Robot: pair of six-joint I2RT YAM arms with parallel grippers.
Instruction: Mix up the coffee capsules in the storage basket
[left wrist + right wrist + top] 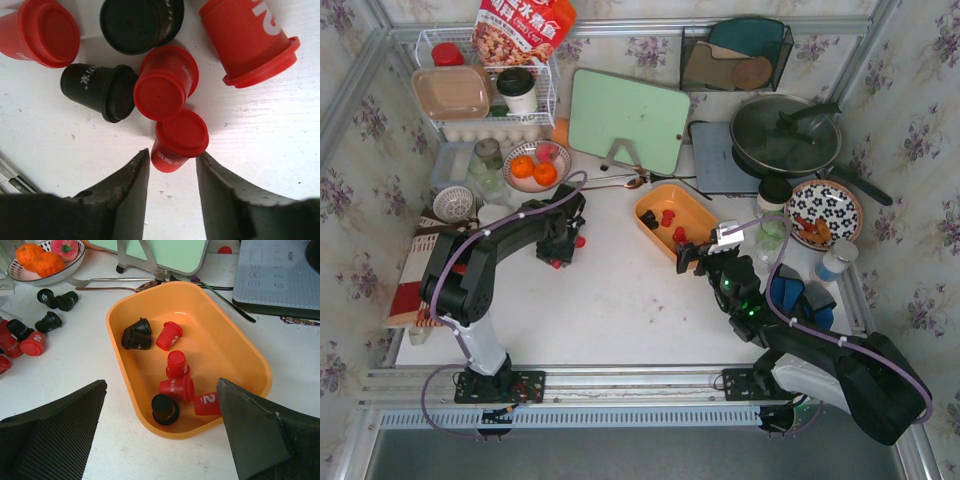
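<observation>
Big white table (620, 310) holding everything. The left arm (490, 250) is bent over the left-middle of it, and the right arm (800, 340) comes in from the near right corner.

Along the far side there's a mint green cutting board (628, 118) propped upright. To its right is a dark lidded pan (785, 135) sitting on a grey cooktop (275, 275).

The storage basket (225, 340) is the orange tray a bit right of the table's centre, just near of the cutting board. The right gripper (161, 387) hangs over its near edge with the jaws spread as wide as they go, nothing in them.

Left of the basket, toward the far side, is a patterned bowl (60, 276) with oranges (37, 257) in it.

Now the coffee capsules (177, 364). Seven are lying in the basket, four red and three black, mostly tipped on their sides. The rest are loose on the table to the left, in a little red and black cluster under the left gripper (172, 157).

That one's jaws are pulled in narrow on either side of the end of a red capsule (180, 137) lying on the table. Honestly can't tell if it's actually pinching it or just bracketing it.
</observation>
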